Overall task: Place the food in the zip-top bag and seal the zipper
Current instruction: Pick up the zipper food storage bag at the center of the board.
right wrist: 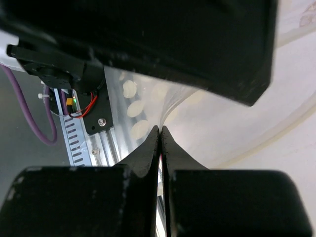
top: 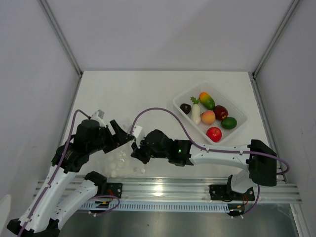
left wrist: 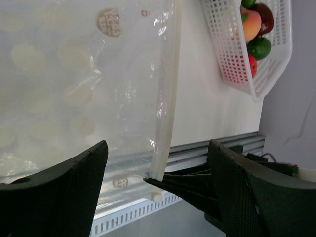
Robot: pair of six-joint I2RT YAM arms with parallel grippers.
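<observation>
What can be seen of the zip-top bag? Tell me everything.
The zip-top bag is a clear, crinkly pouch of soft plastic, printed with pale round spots. A thicker milky strip runs along one edge. It looks empty. It sits near the front edge of the table. The right pincer is shut on its edge, the film pinched between the tips. The left pincer stands open before it; whether it touches cannot be told.

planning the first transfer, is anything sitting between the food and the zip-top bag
No loose object lies on the table between them. The food sits in the white basket, so its wall must be cleared, and the right gripper, shut on the zip-top bag, has its wrist across the direct line.
</observation>
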